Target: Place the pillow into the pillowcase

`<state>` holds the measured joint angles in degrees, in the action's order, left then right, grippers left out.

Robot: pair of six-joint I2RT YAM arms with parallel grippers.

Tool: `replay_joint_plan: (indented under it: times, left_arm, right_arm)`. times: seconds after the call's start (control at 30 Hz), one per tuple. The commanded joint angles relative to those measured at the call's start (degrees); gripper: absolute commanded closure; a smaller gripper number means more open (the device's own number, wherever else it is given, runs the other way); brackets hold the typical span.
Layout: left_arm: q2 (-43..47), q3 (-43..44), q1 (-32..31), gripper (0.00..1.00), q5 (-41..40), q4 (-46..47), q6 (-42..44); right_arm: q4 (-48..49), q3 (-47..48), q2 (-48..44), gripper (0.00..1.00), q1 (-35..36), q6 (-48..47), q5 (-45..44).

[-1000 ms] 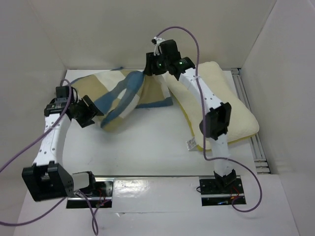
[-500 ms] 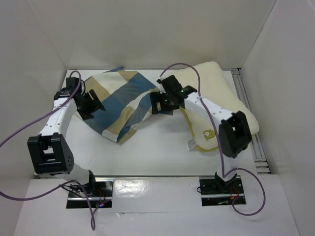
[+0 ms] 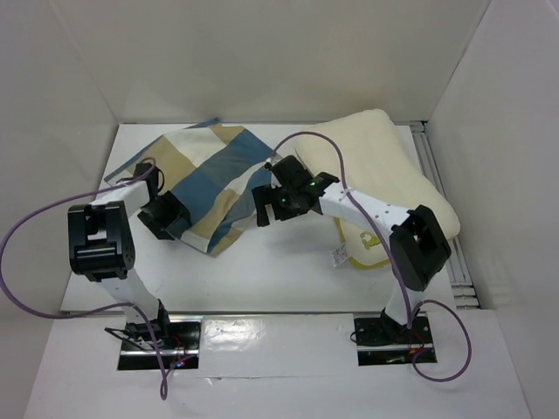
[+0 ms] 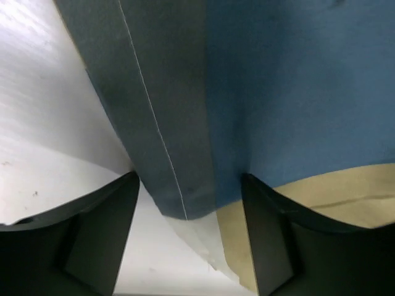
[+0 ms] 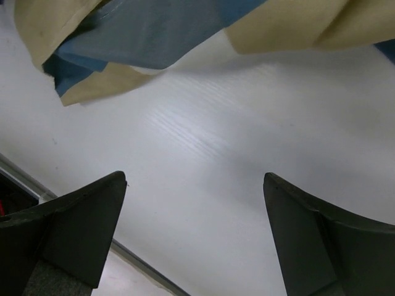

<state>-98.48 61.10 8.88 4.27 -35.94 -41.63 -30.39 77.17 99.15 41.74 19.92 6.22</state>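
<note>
Fingers of the left gripper [image 3: 175,218] sit low over the tabletop [image 3: 279,271] and those of the right gripper hover higher above it in the overhead view. The left is at the near left edge of the pillowcase [image 3: 214,175]. The right is just beside its near right edge, with that arm reaching across in front of the pillow [image 3: 393,166]. The pillowcase lies rumpled and mostly flat over the left and middle of the tabletop, while the pillow rests bare at the far right, wholly outside the cloth; whether the two touch is hidden by the right arm. From the left wrist, the fingers stand spread with a folded blue hem of the pillowcase hanging between them. The fold comes close to both inner faces, yet nothing looks squeezed, so this reads as spread fingers around cloth rather than a pinch. From the right wrist, the fingers are spread wide over bare tabletop with nothing between them, and the pillowcase's tan and blue edge lies just beyond their tips. By the look of it the task is at its very start: no part of the pillow is inside, and no open mouth of the pillowcase shows in any view. What remains is to find that mouth and hold it apart, bring the pillow to it, and work the cloth over the whole cushion.
</note>
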Motion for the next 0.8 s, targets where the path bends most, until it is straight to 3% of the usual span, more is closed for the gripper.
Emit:
replay_joint_plan:
  times: [0.0,0.07,0.17,0.27,0.43,0.63,0.77]
  left_arm:
    - [-3.6,0.3,0.6,0.21,0.0,4.2,-2.9]
    - [-6.4,2.4,0.6,0.29,0.0,4.8,-3.5]
    - [-8.4,7.0,0.6,1.0,0.6,2.6,-3.5]
    - [-4.8,10.2,0.6,1.0,1.9,1.3,-1.3]
    - [3.6,17.9,-3.0,1.0,-0.3,-3.1,1.6]
    - [6.3,27.0,-9.0,1.0,-2.9,-7.6,4.6]
    - [6.3,30.4,-10.4,1.0,-3.4,-9.0,5.9]
  right_arm:
    - [2.4,0.2,0.5,0.01,3.6,0.8,2.3]
    - [3.1,0.2,2.4,0.01,6.7,1.4,2.3]
    - [4.5,1.4,5.0,0.01,11.1,2.0,0.6]
    - [7.2,3.2,6.7,0.01,14.8,3.3,-4.2]
    - [21.6,0.5,6.8,0.01,18.0,5.7,-13.2]
    - [36.3,-2.6,9.6,0.01,20.1,7.7,-21.7]
    - [39.7,-1.1,12.8,0.01,20.7,8.3,-24.9]
